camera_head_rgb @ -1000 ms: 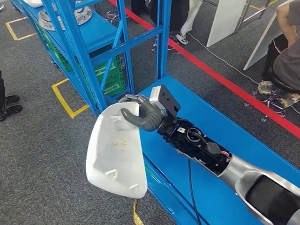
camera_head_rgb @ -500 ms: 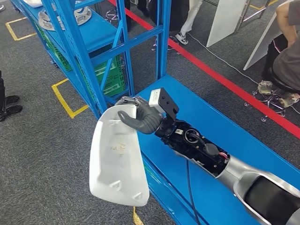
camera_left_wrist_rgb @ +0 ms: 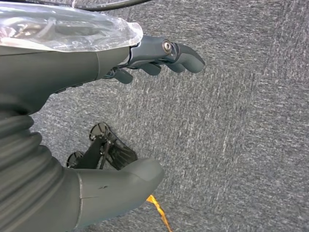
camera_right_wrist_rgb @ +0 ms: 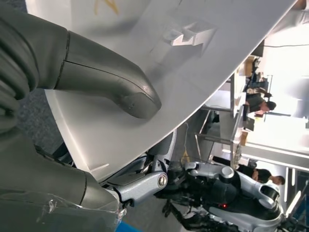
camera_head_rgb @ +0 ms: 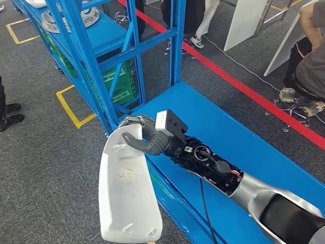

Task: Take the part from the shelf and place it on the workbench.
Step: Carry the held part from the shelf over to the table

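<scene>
The part (camera_head_rgb: 128, 188) is a large white curved plastic shell. My right hand (camera_head_rgb: 147, 134) grips its upper edge, thumb on the inner face and fingers behind it. It hangs down past the near left edge of the blue workbench (camera_head_rgb: 230, 137), over the grey carpet. Close up, the thumb (camera_right_wrist_rgb: 109, 84) presses on the white shell (camera_right_wrist_rgb: 204, 63). My left hand (camera_left_wrist_rgb: 109, 116) hangs over the carpet with fingers apart and nothing in it.
The blue shelf (camera_head_rgb: 88, 51) stands at the back left, with metal parts (camera_head_rgb: 86, 15) on a level and a green crate (camera_head_rgb: 121, 81) below. A red floor line (camera_head_rgb: 245, 89) runs behind the bench. A seated person (camera_head_rgb: 310, 56) is at the far right.
My right hand has dropped lower and drawn nearer, and the white part has swung down to hang more steeply beside the bench edge.
</scene>
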You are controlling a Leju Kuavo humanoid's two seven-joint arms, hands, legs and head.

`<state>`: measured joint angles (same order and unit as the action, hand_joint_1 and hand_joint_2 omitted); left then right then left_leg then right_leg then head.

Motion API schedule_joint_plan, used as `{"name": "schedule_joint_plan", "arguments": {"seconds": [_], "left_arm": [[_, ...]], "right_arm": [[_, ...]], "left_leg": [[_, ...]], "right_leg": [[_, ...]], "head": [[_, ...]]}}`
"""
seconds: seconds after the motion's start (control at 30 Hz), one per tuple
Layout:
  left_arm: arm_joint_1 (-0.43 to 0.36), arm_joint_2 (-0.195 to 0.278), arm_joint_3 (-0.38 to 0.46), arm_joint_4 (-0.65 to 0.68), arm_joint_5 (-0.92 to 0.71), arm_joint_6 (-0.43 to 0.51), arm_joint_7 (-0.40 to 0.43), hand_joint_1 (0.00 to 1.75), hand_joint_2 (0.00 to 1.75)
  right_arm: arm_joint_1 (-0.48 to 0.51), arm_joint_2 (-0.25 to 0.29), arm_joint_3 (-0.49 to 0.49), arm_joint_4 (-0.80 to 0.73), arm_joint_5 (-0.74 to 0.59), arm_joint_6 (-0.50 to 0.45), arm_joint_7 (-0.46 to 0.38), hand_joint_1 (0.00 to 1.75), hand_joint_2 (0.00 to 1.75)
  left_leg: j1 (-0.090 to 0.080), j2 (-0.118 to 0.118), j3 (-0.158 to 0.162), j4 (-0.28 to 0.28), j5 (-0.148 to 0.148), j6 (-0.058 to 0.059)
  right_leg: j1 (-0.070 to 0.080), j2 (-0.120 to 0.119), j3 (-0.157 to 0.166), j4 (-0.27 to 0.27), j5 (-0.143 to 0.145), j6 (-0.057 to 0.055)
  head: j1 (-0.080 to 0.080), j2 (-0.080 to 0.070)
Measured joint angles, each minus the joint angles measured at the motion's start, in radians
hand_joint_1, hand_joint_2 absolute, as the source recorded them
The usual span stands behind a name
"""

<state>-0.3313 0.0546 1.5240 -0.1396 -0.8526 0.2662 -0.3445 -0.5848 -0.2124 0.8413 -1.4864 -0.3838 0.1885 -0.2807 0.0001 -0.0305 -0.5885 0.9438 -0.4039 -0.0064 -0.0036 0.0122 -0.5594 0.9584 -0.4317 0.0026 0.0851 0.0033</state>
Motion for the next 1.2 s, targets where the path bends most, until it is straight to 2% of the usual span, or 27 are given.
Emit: {"name": "schedule_joint_plan", "arguments": {"seconds": [0.33, 0.87, 1.13, 1.2], "left_arm": [[-0.001, -0.007, 0.0, 0.0, -0.009, -0.008, 0.003, 0.0, 1.75], [0.0, -0.007, 0.0, 0.0, -0.012, -0.014, 0.001, 0.0, 1.75], [0.008, -0.006, 0.0, 0.0, -0.032, -0.023, 0.004, 0.0, 1.75], [0.008, -0.006, 0.0, 0.0, -0.041, -0.024, 0.013, 0.0, 1.75]], "right_arm": [[0.021, 0.029, -0.008, 0.016, 0.048, 0.0, -0.013, 1.75, 1.75], [0.022, 0.037, -0.015, 0.017, 0.066, 0.006, 0.001, 1.75, 1.75], [0.036, 0.037, -0.017, 0.017, 0.071, 0.008, 0.011, 1.75, 1.75], [0.041, 0.037, -0.022, 0.014, 0.066, 0.008, 0.016, 1.75, 1.75]], "left_leg": [[0.0, 0.0, 0.0, 0.0, 0.0, 0.0], [0.0, 0.0, 0.0, 0.001, -0.001, 0.0], [-0.001, 0.0, 0.003, 0.001, -0.006, 0.015], [0.005, 0.0, 0.016, -0.014, -0.002, 0.021]], "right_leg": [[0.0, 0.0, 0.0, 0.0, 0.0, 0.0], [0.0, 0.0, 0.0, -0.001, 0.0, 0.0], [-0.003, -0.001, 0.004, -0.005, -0.003, 0.012], [-0.001, -0.003, -0.005, 0.021, -0.023, 0.017]], "head": [[0.0, 0.0], [0.0, 0.0], [0.0, 0.0], [0.001, 0.0]]}}
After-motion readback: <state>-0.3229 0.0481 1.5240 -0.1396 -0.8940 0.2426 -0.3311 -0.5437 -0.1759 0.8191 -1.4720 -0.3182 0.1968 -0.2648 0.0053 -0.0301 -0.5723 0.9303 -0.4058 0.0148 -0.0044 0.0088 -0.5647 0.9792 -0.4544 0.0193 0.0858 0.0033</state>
